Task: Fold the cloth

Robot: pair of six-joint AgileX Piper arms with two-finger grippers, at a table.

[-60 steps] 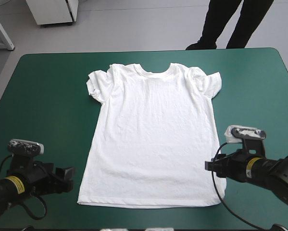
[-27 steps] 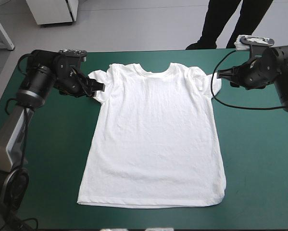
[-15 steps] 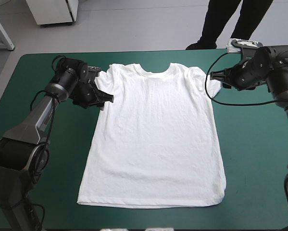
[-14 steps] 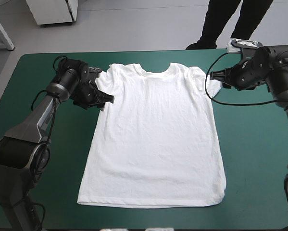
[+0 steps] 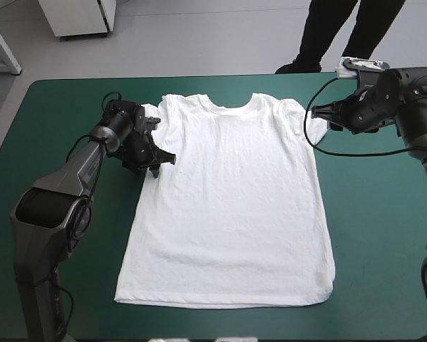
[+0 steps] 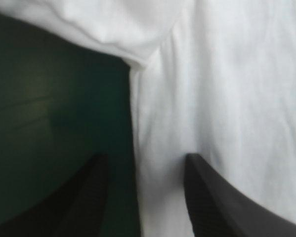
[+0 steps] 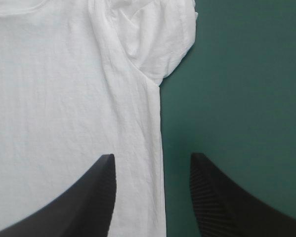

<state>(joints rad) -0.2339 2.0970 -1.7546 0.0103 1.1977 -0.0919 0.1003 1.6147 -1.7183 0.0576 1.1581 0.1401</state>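
Teal-green table (image 5: 384, 235) is carrying the T-shirt (image 5: 227, 206) spread flat at its middle, collar far. Both released, the right tool is hovering well above the shirt and the left tool (image 5: 165, 160) is straddling a side edge below a sleeve, apparently readying to pinch there.

Count on hand: one white T-shirt (image 5: 227, 206). One bench (image 5: 384, 235) with one teal-green cover (image 5: 56, 107). Two sets of jaws, left and right, each with two black fingers (image 7: 83, 207).

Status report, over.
Left hand open, right hand open, the left straddling a T-shirt side edge below the sleeve, the right high above the shirt. T-shirt flat, unfolded. Nothing in the way.
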